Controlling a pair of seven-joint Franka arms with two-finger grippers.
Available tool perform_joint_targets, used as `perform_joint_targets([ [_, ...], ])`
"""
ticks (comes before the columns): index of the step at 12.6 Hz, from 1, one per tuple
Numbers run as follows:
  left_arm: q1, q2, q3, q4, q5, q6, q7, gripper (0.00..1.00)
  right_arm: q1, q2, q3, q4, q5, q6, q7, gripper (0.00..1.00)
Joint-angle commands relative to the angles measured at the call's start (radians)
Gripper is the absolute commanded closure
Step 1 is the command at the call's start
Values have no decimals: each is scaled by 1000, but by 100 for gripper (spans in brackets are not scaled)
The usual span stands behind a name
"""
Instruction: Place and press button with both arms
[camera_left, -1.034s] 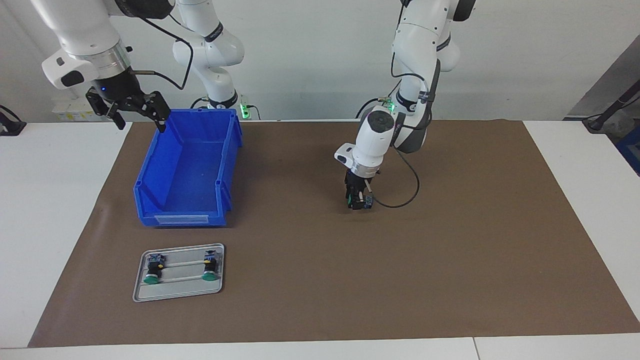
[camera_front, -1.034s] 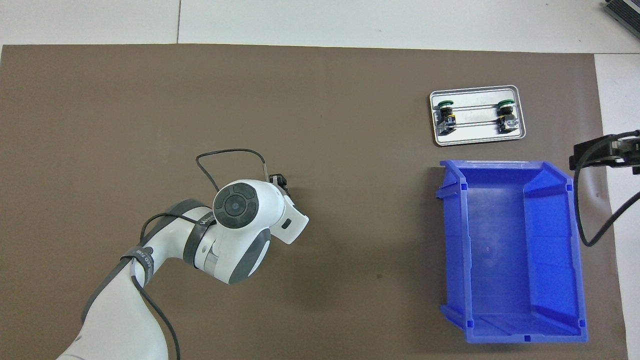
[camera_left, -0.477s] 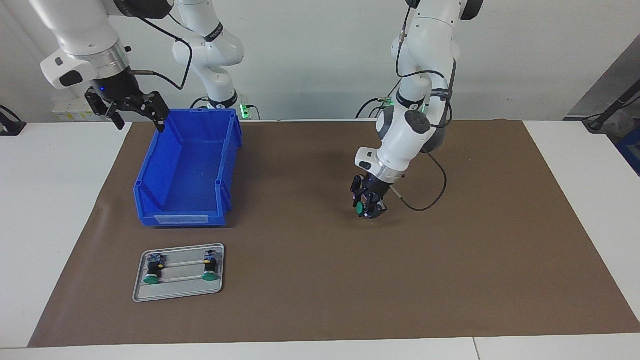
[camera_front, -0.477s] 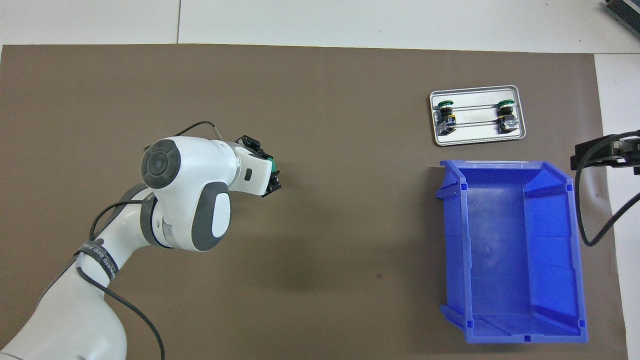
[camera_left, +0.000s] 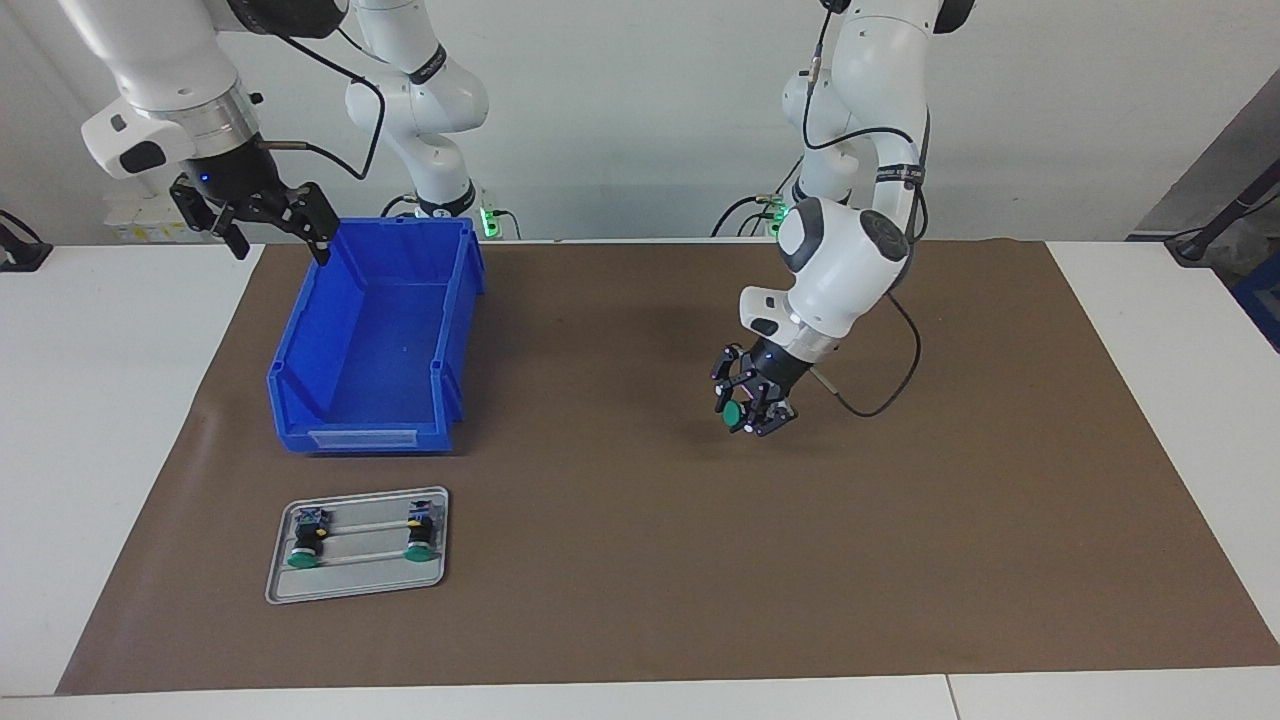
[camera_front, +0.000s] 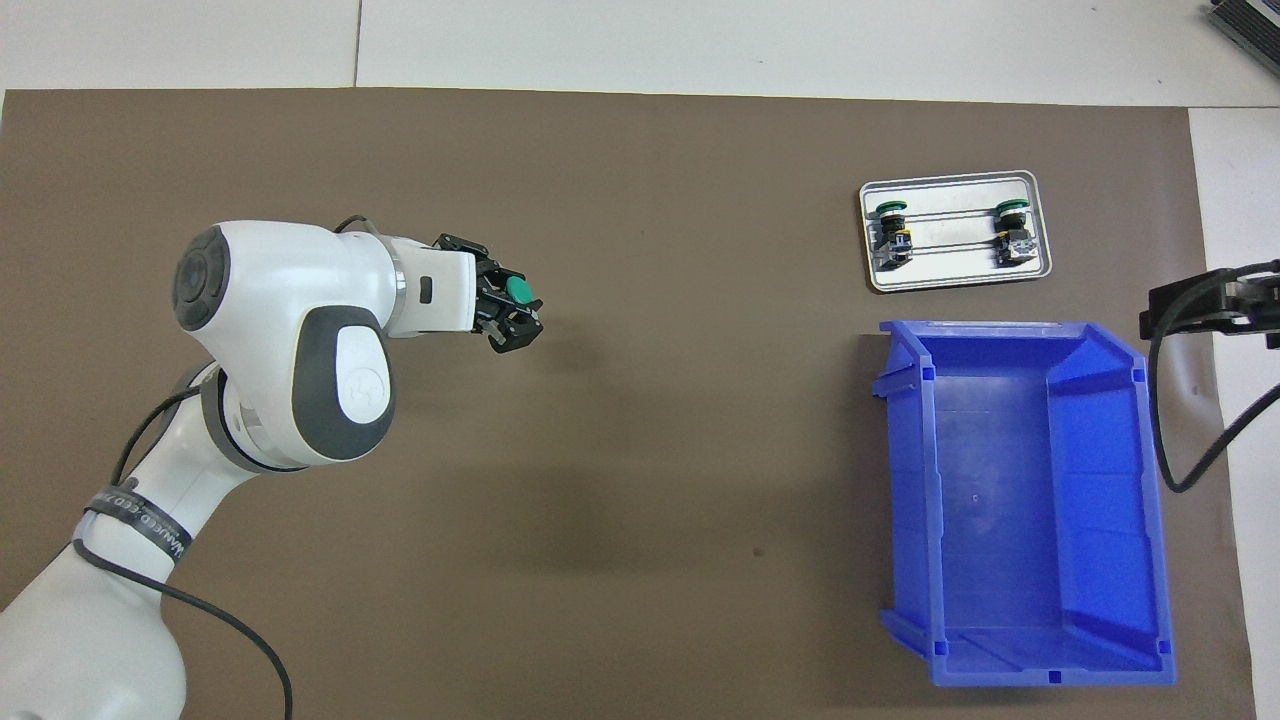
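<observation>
Fingers of the left gripper (camera_left: 750, 409) clench the button (camera_left: 733, 412) mid-frame (right gripper (camera_left: 262, 218) waits released, upper left); next, present it for pressing.

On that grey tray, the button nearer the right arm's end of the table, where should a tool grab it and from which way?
Grip that button across its short black body, coming straight down. It lies on its side on the grey tray, green cap pointing away from the robots, so the round body's two flanks are exposed, while the flat cap offers little to pinch.

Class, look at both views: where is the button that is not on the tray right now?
The button is held in the left gripper, up over the bare brown mat toward the left arm's end.
</observation>
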Motion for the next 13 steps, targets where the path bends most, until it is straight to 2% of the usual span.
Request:
perform_joint_targets([
  [1, 41, -20, -9, 24, -140, -31, 18, 82, 5, -8, -18, -14, 17, 19, -25, 0],
  [5, 89, -43, -6, 60, -404, -34, 5, 82, 8, -10, -18, -14, 17, 4, -25, 0],
  [10, 184, -54, -9, 85, -464, -80, 8, 82, 5, -11, -18, -16, 17, 4, -26, 0],
  [12, 182, -80, -3, 74, -466, -72, 20, 83, 12, -17, -18, -23, 4, 2, -29, 0],
  [13, 175, -80, -1, 74, -466, -66, 33, 87, 14, -19, -20, -26, 2, -4, -28, 0],
])
